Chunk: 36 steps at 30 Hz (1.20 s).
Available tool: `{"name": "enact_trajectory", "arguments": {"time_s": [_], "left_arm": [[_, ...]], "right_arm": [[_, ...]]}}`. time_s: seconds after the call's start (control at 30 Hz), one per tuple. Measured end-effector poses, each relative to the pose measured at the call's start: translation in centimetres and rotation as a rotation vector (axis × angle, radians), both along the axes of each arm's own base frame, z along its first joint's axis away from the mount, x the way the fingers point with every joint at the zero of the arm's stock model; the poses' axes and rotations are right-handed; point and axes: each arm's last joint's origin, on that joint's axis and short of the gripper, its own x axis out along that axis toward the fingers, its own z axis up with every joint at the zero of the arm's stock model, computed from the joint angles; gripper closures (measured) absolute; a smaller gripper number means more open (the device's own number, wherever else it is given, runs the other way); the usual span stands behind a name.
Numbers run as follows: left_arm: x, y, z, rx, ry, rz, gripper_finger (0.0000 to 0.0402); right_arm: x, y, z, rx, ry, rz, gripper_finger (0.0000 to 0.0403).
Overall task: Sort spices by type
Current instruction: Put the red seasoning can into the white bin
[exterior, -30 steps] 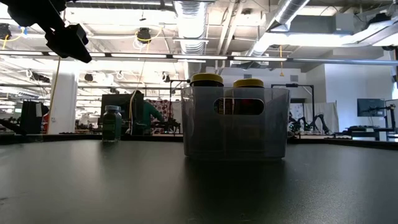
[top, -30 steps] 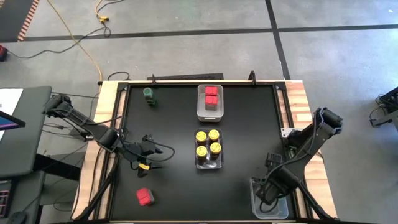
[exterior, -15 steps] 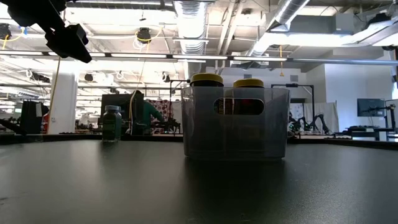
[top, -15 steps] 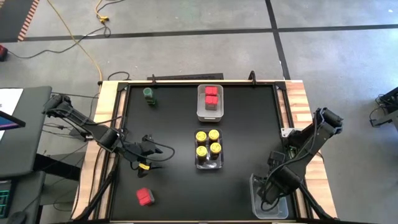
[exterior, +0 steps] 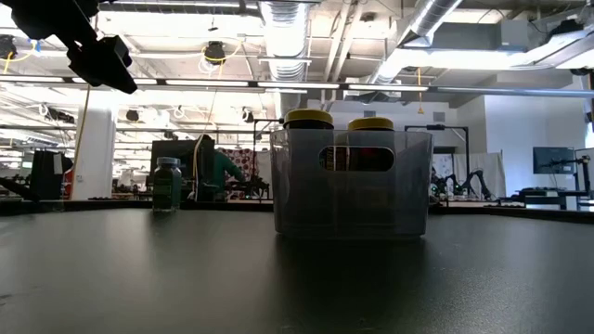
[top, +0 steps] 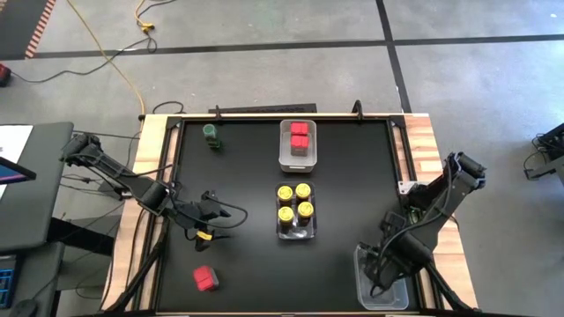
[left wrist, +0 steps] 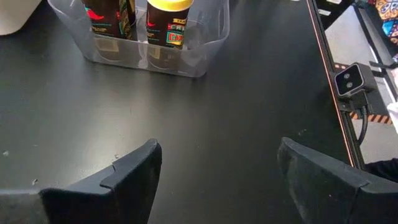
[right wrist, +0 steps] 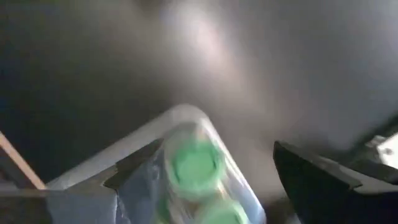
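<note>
Sorting spice jars on black worktop

Left gripper fingers open, empty; right gripper fingers open above green-lidded jars in clear bin.

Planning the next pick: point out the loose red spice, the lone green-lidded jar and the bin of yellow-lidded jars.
loose red spice [top: 204, 279], high view, on its red top
lone green-lidded jar [top: 211, 133], high view, on its lid
bin of yellow-lidded jars [exterior: 353, 197], low view, on its front wall

table blk | 3 bins – green jar – red spice
</note>
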Motion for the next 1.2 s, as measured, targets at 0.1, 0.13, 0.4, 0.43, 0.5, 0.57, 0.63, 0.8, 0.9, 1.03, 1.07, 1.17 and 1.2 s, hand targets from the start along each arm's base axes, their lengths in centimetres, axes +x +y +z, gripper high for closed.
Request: {"name": "enact_trajectory", "arguments": {"time_s": [0.1,0.13,0.4,0.43,0.5,0.57,0.63,0.8,0.9,1.03,1.07,1.17,1.2], "left_arm": [[0.0,0.1,0.0,0.009,-0.010,0.018,0.0093],[0.1,0.1,0.1,0.017,-0.017,0.032,0.0093],[0.8,1.0,1.0,0.034,-0.094,0.166,0.0093],[0.9,1.3,1.3,0.019,-0.100,0.189,0.0093],[1.2,1.9,1.7,0.009,-0.108,0.226,0.0093],[1.5,2.6,1.9,0.016,-0.111,0.259,0.0093],[1.7,3.3,2.2,0.029,-0.105,0.285,0.0093],[2.0,5.3,2.8,0.015,-0.060,0.335,0.0093],[2.2,6.5,3.0,0.010,-0.054,0.404,0.0093],[2.3,7.9,3.0,0.025,-0.052,0.467,0.0093],[2.3,8.2,3.0,0.025,-0.052,0.481,0.0093],[2.3,8.9,3.0,0.034,-0.054,0.521,0.0094],[2.3,9.0,3.0,0.039,-0.057,0.537,0.0094]], "right_arm": [[1.2,-0.5,0.2,-0.047,-0.247,-0.239,0.0077],[1.6,-0.7,0.3,-0.047,-0.346,-0.335,0.0077],[6.8,-2.5,0.4,-0.128,-0.850,-0.574,0.0077],[7.4,-2.8,0.3,-0.130,-0.846,-0.571,0.0077],[8.5,-3.5,0.1,-0.128,-0.823,-0.570,0.0077],[9.2,-4.1,-0.3,-0.140,-0.798,-0.571,0.0077],[9.4,-4.9,-0.5,-0.171,-0.766,-0.582,0.0077],[8.1,-6.9,-0.3,-0.282,-0.620,-0.569,0.0077],[6.6,-8.5,0.5,-0.360,-0.520,-0.560,0.0077],[4.1,-11.5,1.3,-0.412,-0.444,-0.544,0.0077],[3.5,-12.4,1.4,-0.412,-0.435,-0.536,0.0077],[1.1,-14.9,1.4,-0.395,-0.446,-0.516,0.0077],[0.3,-15.7,1.2,-0.387,-0.462,-0.511,0.0077]]}}
